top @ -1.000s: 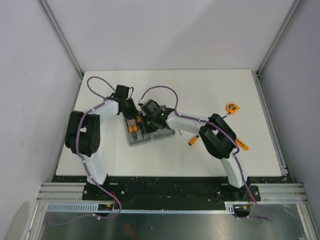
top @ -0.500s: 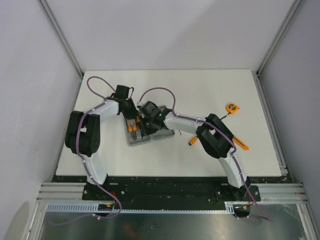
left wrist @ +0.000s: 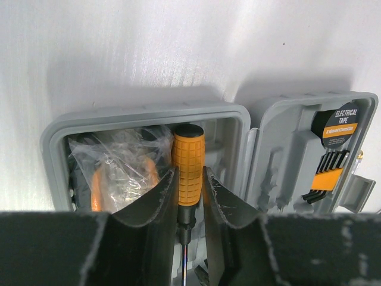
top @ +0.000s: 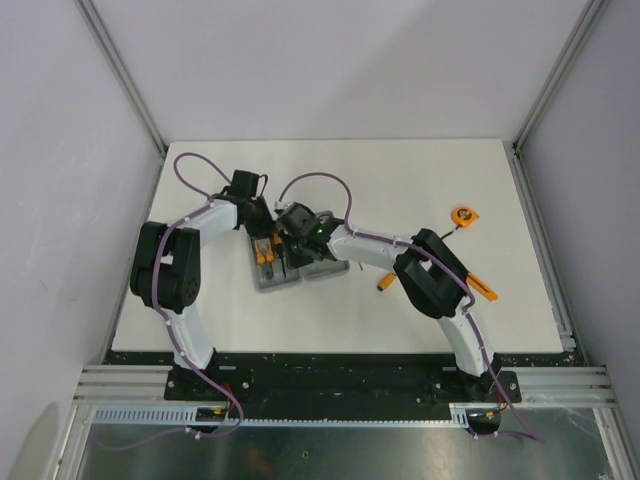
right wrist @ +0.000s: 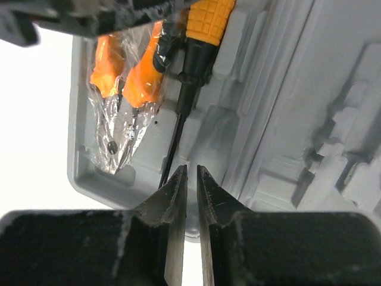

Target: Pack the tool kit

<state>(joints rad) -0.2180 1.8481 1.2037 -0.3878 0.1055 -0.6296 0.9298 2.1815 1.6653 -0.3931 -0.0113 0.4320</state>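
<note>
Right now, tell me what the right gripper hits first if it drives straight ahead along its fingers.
The right gripper would probably meet the grey case first, on its moulded floor; the screwdriver shaft lies just beside that line, and depth is unclear.

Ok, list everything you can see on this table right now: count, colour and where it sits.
tool case: one, grey, open at the table's centre
screwdriver: one, orange-and-black handle, over the case's left half
pliers: one pair, orange handles, bagged in clear plastic, in that left half
electrical tape: one roll, black with orange label, in the right half
hex keys: one set, black in an orange holder, below the tape
tape measure: one, orange, far right of the table
small tool: one, orange, loose beside the right arm
longer tool: one, orange, near right
table: one, white
left jaws: black, partly open, astride the screwdriver
right jaws: black, barely apart, empty, over the case
</note>
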